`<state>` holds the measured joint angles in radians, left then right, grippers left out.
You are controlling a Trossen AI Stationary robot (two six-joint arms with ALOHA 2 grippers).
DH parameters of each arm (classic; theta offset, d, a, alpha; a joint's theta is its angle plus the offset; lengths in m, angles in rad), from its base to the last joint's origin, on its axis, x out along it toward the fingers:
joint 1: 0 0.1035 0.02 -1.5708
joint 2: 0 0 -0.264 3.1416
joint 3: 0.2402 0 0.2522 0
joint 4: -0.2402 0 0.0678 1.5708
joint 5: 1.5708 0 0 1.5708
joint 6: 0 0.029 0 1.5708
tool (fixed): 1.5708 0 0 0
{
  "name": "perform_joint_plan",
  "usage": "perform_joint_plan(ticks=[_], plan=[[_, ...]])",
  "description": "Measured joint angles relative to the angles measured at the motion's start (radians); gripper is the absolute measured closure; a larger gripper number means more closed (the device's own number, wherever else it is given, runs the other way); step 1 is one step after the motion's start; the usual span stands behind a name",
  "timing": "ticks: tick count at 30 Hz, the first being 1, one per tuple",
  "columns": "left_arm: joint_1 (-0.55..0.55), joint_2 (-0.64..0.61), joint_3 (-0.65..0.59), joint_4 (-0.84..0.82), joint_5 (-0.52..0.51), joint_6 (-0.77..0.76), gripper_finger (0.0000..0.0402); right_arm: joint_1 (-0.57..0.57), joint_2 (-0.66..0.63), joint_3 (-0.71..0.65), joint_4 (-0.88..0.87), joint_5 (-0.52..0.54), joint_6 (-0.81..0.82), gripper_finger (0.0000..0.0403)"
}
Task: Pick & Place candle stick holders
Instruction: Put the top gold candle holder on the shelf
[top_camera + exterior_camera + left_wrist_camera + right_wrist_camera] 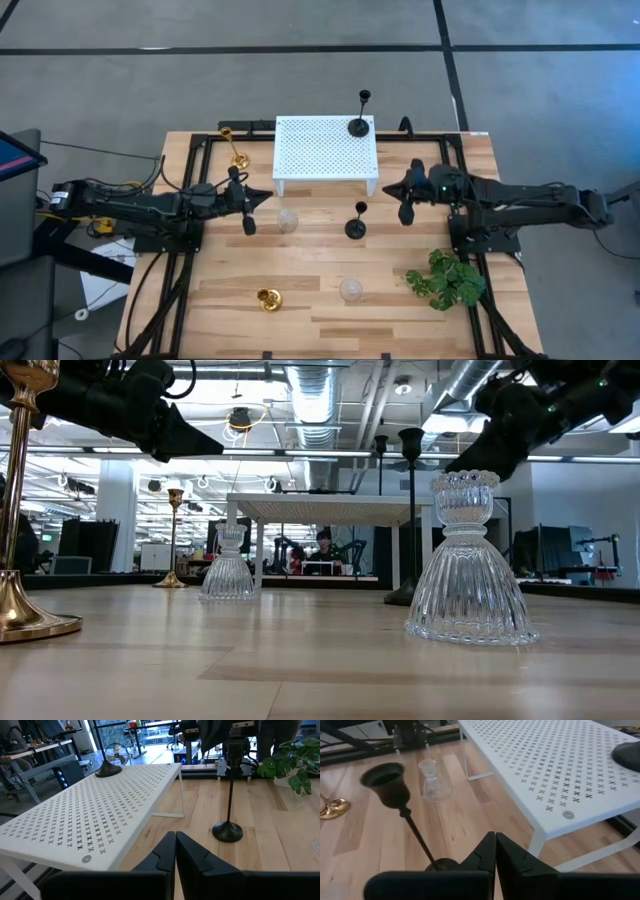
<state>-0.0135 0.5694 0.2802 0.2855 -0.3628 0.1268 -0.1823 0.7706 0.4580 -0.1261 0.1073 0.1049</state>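
Ribbed clear glass holder (468,565) stands upright

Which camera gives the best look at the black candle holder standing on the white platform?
The high view: the black candle holder stands whole on the platform's back right corner. The left wrist view shows only its base and lower stem; the right wrist view only part of its base; the low view only its upper stem and cup.

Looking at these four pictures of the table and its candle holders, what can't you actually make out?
- Low view: the near gold holder is cut off by the picture's left edge.
- Left wrist view: the black holder on the white platform shows only its base and lower stem; the top edge cuts the stem.
- Right wrist view: the black holder's base on the table is mostly hidden behind the right tool.
- Low view: the person beyond the table is too small to make out.
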Motion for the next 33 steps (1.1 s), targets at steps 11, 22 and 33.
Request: perform_joint_plan(ticks=[11,22,33], plan=[[0.0,-0.096,0.0,-0.022,-0.068,0.083,0.039,0.052,-0.001,0.0,-0.035,0.026,0.001,0.0403],[0.0,-0.421,0.0,-0.245,-0.428,0.102,0.0395,0.051,-0.001,0.0,-0.046,0.08,0.002,0.0403],[0.0,-0.417,-0.006,-0.572,-0.589,-0.23,0.0397,0.051,-0.001,0.0,-0.045,0.112,0.025,0.0403]])
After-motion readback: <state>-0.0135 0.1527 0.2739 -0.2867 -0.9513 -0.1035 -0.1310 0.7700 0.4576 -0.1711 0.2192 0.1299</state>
